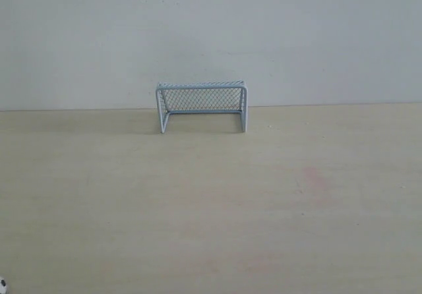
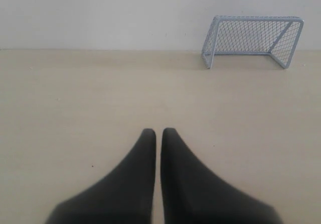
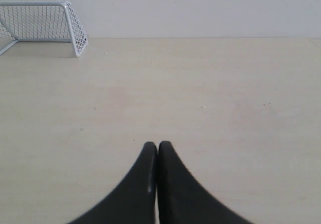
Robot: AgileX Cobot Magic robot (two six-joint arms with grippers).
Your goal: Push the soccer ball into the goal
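The light blue-grey goal (image 1: 202, 105) stands at the far edge of the table against the wall, mouth facing forward; it also shows in the left wrist view (image 2: 252, 40) and partly in the right wrist view (image 3: 42, 25). Only a sliver of the soccer ball (image 1: 2, 284) peeks in at the exterior view's bottom left corner. My left gripper (image 2: 158, 132) is shut, with just a thin slit between its black fingers and nothing in it. My right gripper (image 3: 157, 145) is shut too, empty. Neither gripper appears in the exterior view.
A pale wooden table (image 1: 211, 202) runs back to a white wall (image 1: 211, 30). A faint pinkish stain (image 1: 315, 178) marks the table right of centre.
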